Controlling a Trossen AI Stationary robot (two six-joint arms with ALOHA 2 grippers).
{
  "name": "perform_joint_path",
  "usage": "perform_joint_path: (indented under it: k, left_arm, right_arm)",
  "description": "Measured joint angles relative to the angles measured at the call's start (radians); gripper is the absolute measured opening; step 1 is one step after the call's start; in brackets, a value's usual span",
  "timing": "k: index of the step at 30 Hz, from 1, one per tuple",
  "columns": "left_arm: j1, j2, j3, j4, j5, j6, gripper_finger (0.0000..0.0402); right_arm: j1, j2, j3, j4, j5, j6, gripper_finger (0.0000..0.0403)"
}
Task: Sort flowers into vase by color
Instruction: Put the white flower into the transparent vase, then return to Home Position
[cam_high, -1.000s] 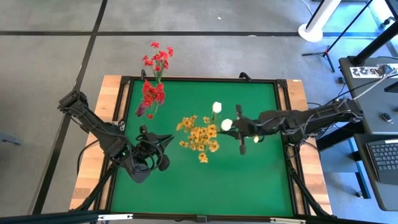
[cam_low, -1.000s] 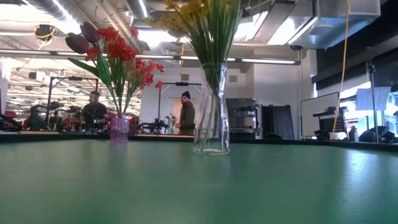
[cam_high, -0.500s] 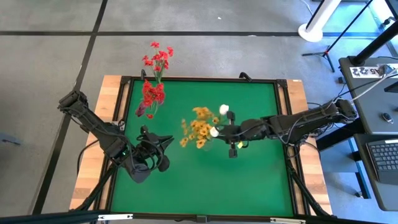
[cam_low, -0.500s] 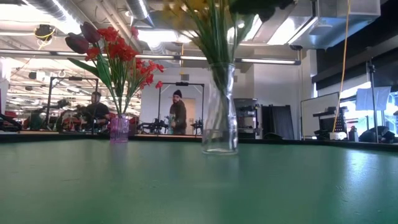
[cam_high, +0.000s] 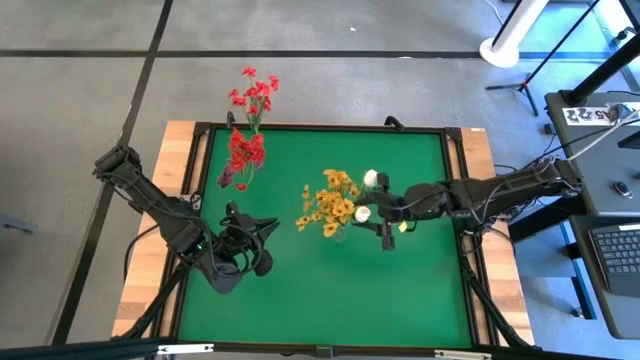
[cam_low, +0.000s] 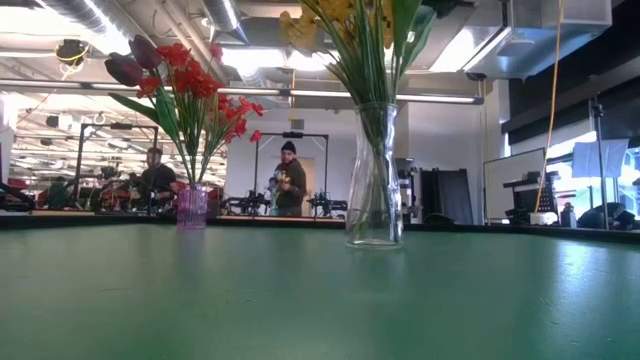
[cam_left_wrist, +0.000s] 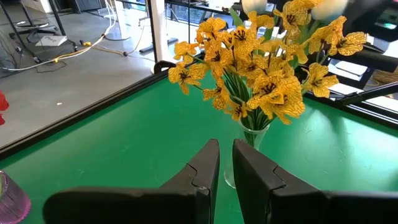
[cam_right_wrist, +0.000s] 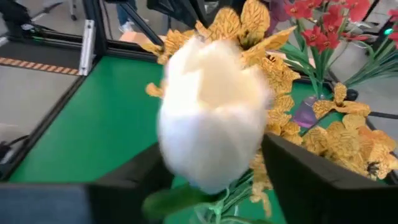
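1. Right gripper (cam_high: 372, 216) sits right of centre in the high view, at the yellow-orange flowers (cam_high: 331, 201); its fingers (cam_right_wrist: 323, 180) stand apart on either side of a white bloom (cam_right_wrist: 211, 112) that fills the middle of the right wrist view. Whether they press on the stem I cannot tell.
2. Two white blooms show from above, one (cam_high: 371, 178) just above the gripper and one (cam_high: 362, 213) beside it.
3. Yellow-orange flowers stand in a clear glass vase (cam_low: 375, 180), right of centre in the low view, upright on the green table (cam_high: 300, 290).
4. Red flowers (cam_high: 246, 150) and a dark bud (cam_low: 124, 68) stand in a small pink vase (cam_low: 191, 207) at the upper left of the table.
5. Left gripper (cam_high: 268, 232) rests at the lower left, its fingers (cam_left_wrist: 205, 168) nearly together with a slim gap, empty.
6. A person (cam_low: 288, 180) stands in the room behind.
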Motion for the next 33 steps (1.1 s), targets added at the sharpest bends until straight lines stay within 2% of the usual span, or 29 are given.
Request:
perform_joint_path:
  k: [4,8,12,16,20,24,29,33]
  left_arm:
    - [0.000,0.000,0.000,0.000,0.006,-0.001,0.0042]
    - [0.000,0.000,0.000,0.000,0.012,-0.001,0.0042]
    - [0.000,0.000,0.000,0.000,0.012,-0.002,0.0042]
    - [0.000,0.000,0.000,0.000,0.012,-0.002,0.0042]
    - [0.000,0.000,0.000,0.001,0.013,-0.002,0.0042]
    - [-0.005,0.000,0.000,0.000,0.022,0.007,0.0041]
    - [-0.021,-0.013,0.000,0.000,0.015,0.075,0.0028]
    - [-0.047,-0.061,-0.001,-0.001,-0.043,0.163,0.0007]
  right_arm:
    - [0.000,-0.035,0.000,-0.032,-0.033,0.006,0.0292]
    - [0.000,-0.080,0.000,-0.041,-0.044,0.033,0.0343]
    - [0.000,-0.117,0.000,-0.027,-0.079,0.051,0.0371]
    - [0.000,-0.134,0.000,0.021,-0.134,0.052,0.0382]
    - [0.000,-0.154,0.009,0.063,-0.184,0.045,0.0382]
    - [0.000,-0.200,0.030,0.038,-0.171,0.035,0.0362]
    - [0.000,-0.306,0.030,-0.070,-0.162,0.029,0.0302]
    - [0.000,-0.394,-0.007,-0.132,-0.115,0.033,0.0246]
